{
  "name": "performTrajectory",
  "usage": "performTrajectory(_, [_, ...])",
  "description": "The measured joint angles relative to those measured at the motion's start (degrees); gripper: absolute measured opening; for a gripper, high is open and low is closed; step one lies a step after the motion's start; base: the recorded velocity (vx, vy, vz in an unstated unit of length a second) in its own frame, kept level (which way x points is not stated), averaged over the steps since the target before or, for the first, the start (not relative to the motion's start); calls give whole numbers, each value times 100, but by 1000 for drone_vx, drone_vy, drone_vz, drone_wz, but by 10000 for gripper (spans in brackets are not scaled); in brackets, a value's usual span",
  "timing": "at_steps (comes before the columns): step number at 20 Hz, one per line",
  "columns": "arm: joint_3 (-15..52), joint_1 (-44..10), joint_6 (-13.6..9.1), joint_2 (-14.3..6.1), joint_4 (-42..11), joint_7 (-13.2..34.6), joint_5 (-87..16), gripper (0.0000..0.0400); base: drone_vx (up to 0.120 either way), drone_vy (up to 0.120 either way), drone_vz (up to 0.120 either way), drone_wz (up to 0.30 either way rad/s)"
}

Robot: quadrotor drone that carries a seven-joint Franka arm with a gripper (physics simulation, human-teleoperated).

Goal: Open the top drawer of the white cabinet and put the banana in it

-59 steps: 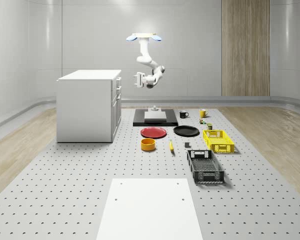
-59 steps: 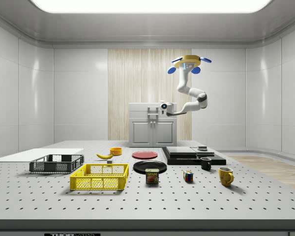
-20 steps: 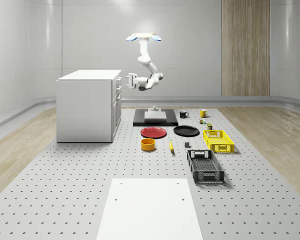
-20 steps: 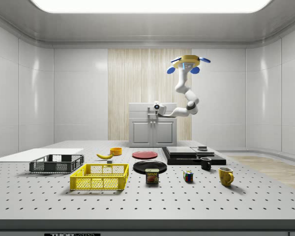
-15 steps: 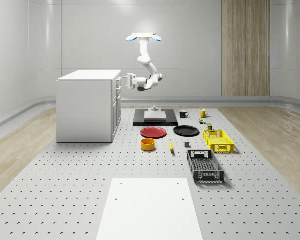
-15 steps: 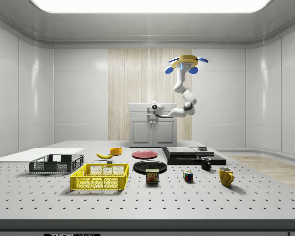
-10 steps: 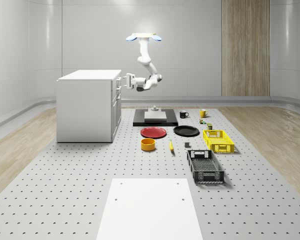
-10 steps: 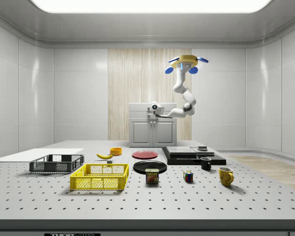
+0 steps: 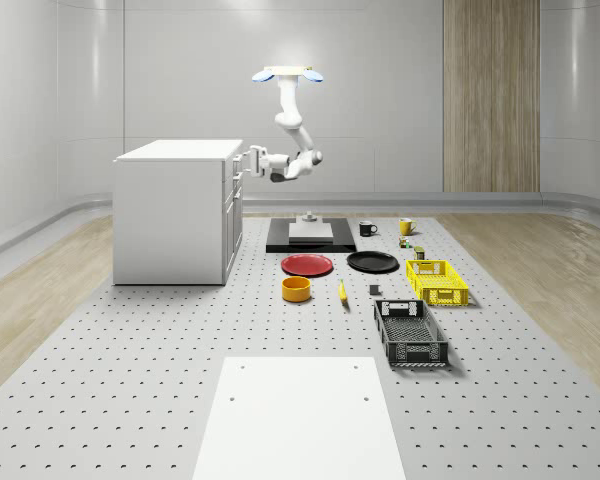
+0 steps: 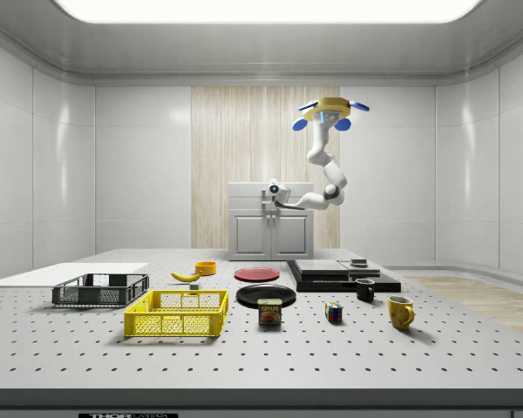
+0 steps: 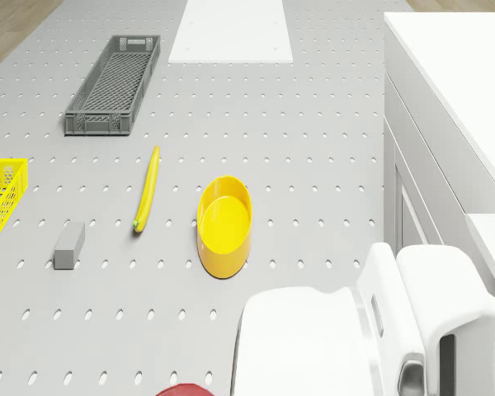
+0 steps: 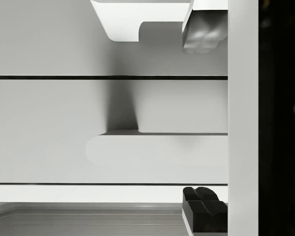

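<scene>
The white cabinet [image 9: 175, 212] stands at the whole-scene view's left, its drawers closed. My drone [image 9: 288, 73] hovers in the air beside the cabinet, over the black platform [image 9: 310, 236]. The arm reaches down and across to the top drawer's front. There my gripper [image 9: 246, 159] is open. In the wrist view the two fingertips [image 12: 204, 37] stand wide apart, with the drawer handle [image 12: 157, 151] between them. The banana [image 9: 342, 291] lies on the table past the bowl, and in the drone view the banana [image 11: 146, 188] is beside the yellow bowl [image 11: 225, 224].
A red plate [image 9: 308, 265], a black plate [image 9: 372, 262], a yellow basket [image 9: 436, 281] and a dark crate [image 9: 410, 333] lie to the right of the cabinet. Two mugs stand behind them. A white board [image 9: 298, 415] lies at the front. A small grey block [image 11: 68, 244] sits near the banana.
Over three seconds the gripper has swung left and closed in on the top drawer's front. The drone has stayed in about the same spot. The table's objects have not moved.
</scene>
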Motion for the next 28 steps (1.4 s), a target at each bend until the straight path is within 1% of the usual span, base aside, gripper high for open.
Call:
performTrajectory(6, [214,-118,-40,192,54,-105,250,400,0,0,0,0])
performTrajectory(22, [729,-590,-264,539,106,-300,706,400,0,0,0,0])
performTrajectory(23, [759,-624,-280,552,107,-305,723,377,0,0,0,0])
performTrajectory(24, [788,-659,-298,564,109,-309,740,317,0,0,0,0])
performTrajectory(25, [816,-693,-316,575,110,-312,755,270,0,0,0,0])
performTrajectory(26, [844,-729,-333,585,110,-310,763,242,0,0,0,0])
performTrajectory(27, [858,-757,-351,607,93,-459,770,225,0,0,0,0])
performTrajectory(28, [860,-769,-376,638,69,-619,840,198,0,0,0,0])
